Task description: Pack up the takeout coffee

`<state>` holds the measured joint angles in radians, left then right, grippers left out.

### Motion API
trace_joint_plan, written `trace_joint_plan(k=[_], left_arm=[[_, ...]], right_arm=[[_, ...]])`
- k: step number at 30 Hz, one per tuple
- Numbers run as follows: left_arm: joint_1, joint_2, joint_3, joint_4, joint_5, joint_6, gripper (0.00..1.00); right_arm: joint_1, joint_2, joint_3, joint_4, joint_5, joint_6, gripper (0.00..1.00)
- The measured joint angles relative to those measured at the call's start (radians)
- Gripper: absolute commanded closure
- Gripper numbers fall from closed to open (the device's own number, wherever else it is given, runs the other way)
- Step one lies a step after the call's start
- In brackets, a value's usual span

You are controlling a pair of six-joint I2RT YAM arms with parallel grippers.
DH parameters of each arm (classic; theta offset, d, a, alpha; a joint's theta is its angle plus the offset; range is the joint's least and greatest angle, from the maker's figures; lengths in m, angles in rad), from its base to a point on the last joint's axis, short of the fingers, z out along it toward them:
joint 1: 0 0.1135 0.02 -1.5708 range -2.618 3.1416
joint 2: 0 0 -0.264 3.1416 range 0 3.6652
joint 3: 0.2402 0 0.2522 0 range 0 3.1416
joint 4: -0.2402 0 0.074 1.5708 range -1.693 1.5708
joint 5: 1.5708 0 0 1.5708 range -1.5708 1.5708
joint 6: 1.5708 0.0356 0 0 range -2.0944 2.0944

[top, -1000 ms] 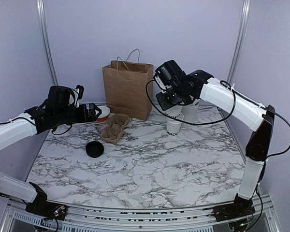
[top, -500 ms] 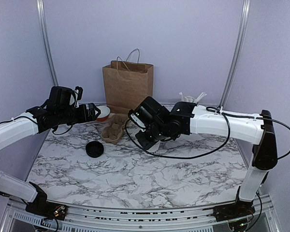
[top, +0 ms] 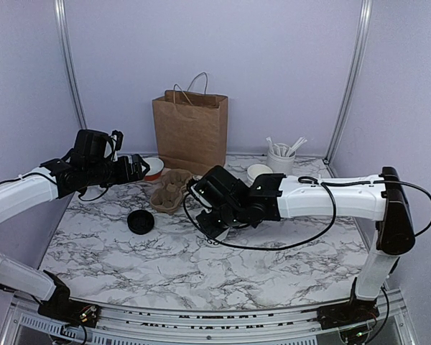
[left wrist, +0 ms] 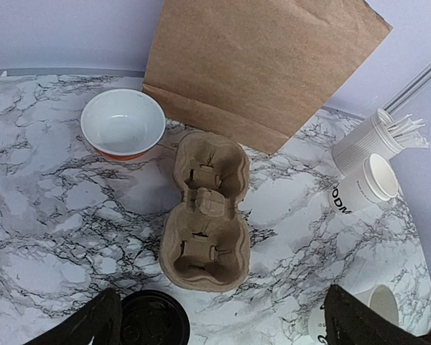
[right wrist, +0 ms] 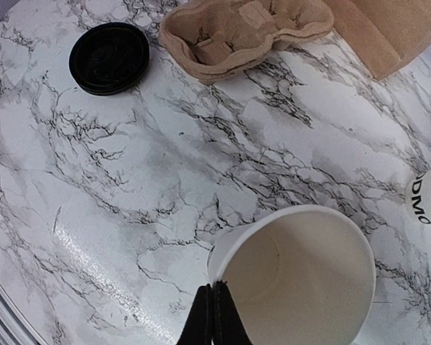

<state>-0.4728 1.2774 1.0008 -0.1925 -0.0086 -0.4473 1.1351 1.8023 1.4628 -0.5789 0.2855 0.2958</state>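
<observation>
The white paper cup [right wrist: 302,273] of the takeout coffee is empty and tilted, low over the middle of the marble table. My right gripper [right wrist: 214,289] is shut on its near rim. From above, the right gripper [top: 214,224] hides most of the cup. The round black lid [top: 141,221] lies flat to the left of it, also seen as a lid [right wrist: 109,57] in the right wrist view. My left gripper [left wrist: 226,323] stands open above the table's back left, with the lid [left wrist: 154,322] by its left finger. Nothing is between its fingers.
A brown pulp cup carrier [top: 170,190] lies behind the lid. A brown paper bag [top: 190,133] stands at the back. A red bowl [top: 153,168] sits to its left. At the back right stand a cup of stirrers [top: 281,158] and another lettered white cup [left wrist: 366,183].
My right arm has swung from the back right to the middle of the table and come down, carrying the white cup by its rim. The left arm has stayed still.
</observation>
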Motion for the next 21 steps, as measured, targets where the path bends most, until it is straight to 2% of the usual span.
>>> trace_joint_plan(k=[21], left_arm=[[0.006,0.0,-0.043,-0.004,0.001,-0.014,0.01]], right_arm=[[0.006,0.0,-0.008,0.019,-0.049,0.02,0.88]])
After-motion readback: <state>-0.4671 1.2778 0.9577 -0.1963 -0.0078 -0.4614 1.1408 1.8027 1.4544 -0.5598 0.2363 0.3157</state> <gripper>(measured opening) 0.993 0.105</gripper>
